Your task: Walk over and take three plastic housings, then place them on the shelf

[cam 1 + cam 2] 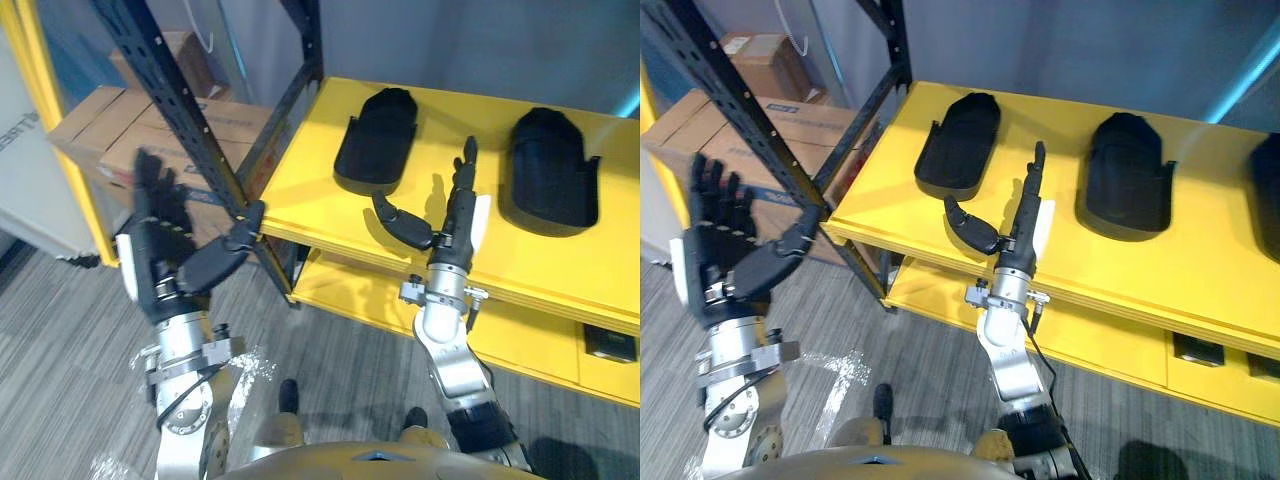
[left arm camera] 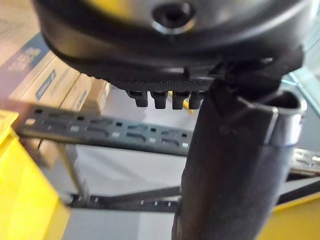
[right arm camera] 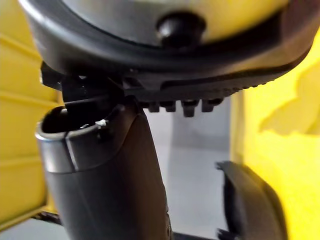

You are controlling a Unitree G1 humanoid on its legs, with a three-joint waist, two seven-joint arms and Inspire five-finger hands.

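Black plastic housings lie open side up on the yellow shelf (image 1: pixel 318 200): one (image 1: pixel 378 140) at its left, one (image 1: pixel 553 170) further right, and a third (image 1: pixel 1268 190) at the right edge of the right eye view. My right hand (image 1: pixel 452 225) stands over the shelf's front edge between the first two housings. It is open, fingers straight, thumb spread, and holds nothing. A housing's edge (image 3: pixel 250 200) shows past it in the right wrist view. My left hand (image 1: pixel 160 240) is raised off the shelf's left corner, open and empty, its thumb near the black rack post.
A black perforated rack post (image 1: pixel 180 110) and its braces stand at the shelf's left corner. Cardboard boxes (image 1: pixel 110 140) are stacked behind it. A lower yellow shelf (image 1: pixel 350 280) sits underneath, with a small black item (image 1: pixel 610 343) at its right. Grey wood-plank flooring lies below.
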